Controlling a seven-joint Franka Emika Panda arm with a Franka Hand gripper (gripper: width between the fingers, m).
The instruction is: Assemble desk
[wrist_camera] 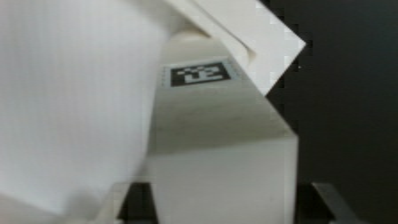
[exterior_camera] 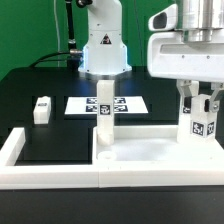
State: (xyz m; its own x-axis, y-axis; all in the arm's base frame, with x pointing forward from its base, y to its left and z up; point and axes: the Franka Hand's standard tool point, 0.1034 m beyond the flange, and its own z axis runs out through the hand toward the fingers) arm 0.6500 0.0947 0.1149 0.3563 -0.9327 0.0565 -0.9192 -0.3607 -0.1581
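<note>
The white tabletop (exterior_camera: 150,150) lies flat at the exterior view's right, against the border wall. One square leg (exterior_camera: 104,112) stands upright on its left corner. My gripper (exterior_camera: 200,105) is shut on a second tagged leg (exterior_camera: 203,126) and holds it upright over the tabletop's right end, with its lower end at or just above the surface. In the wrist view this leg (wrist_camera: 222,150) with its tag (wrist_camera: 199,72) fills the gap between my dark fingers (wrist_camera: 118,200), and the tabletop (wrist_camera: 71,100) lies beside it. A third leg (exterior_camera: 41,108) lies loose at the left.
The white U-shaped border wall (exterior_camera: 60,175) runs along the front and up the left side (exterior_camera: 14,148). The marker board (exterior_camera: 80,104) lies on the black table behind the upright leg. The robot base (exterior_camera: 103,45) stands at the back.
</note>
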